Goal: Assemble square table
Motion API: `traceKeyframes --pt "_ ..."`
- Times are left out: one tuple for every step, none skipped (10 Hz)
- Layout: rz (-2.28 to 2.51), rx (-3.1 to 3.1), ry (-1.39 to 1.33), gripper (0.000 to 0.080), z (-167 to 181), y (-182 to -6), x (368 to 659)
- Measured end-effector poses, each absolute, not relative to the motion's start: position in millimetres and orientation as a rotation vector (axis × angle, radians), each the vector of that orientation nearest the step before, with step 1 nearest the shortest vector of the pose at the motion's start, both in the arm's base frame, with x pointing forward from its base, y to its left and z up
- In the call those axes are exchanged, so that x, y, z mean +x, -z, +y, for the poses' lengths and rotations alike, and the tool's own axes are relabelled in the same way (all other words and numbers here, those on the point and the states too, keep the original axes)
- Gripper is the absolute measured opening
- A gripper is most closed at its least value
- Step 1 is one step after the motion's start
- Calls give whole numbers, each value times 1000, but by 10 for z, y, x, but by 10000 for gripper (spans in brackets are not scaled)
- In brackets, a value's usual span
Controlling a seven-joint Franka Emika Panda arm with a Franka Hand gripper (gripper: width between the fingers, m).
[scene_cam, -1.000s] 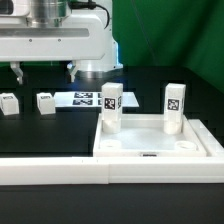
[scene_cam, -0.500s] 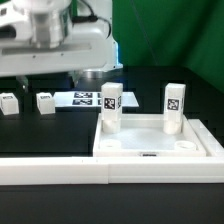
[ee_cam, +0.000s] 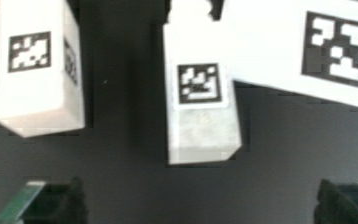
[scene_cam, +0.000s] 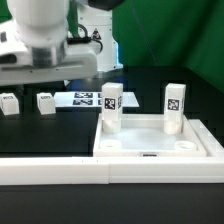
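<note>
Standing in the tabletop's far corners are two upright legs (each tagged); two loose legs lie toward the exterior view's left, beside the marker board. Wrist view: gripper jaws spread wide, empty, above both loose legs.

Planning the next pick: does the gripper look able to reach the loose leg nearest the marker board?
Probably yes. The gripper is open, the leg lies uncovered just ahead of it, and the other loose leg sits apart from it.
</note>
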State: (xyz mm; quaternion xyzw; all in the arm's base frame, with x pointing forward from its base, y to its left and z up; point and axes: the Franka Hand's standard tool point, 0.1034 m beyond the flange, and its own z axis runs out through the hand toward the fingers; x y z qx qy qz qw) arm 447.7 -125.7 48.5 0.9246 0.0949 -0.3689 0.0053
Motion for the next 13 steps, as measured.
traceKeyframes --pt "291 2859 1256 649 -1240 -475 4456" --pt "287 2824 1340 649 -1226 -448 4448" --pt "291 2812 1360 649 -1223 -395 4450" --pt "327 2816 1336 649 -1227 -306 4393" --pt "381 2819 1290 649 -1244 -237 4316" --pt "384 2821 1284 649 -1256 -185 4251" --pt "382 2821 1286 649 -1253 -199 4271" --pt "382 2821 1282 649 -1254 -196 4278" --pt "382 2821 1284 649 -1255 -191 4274" --pt "382 2819 1289 649 -1256 -185 4258" --pt "376 2811 1316 649 -1256 -156 4164" --pt "370 2799 1347 649 -1244 -119 4054" --pt "382 2794 1342 649 -1226 -95 4039"
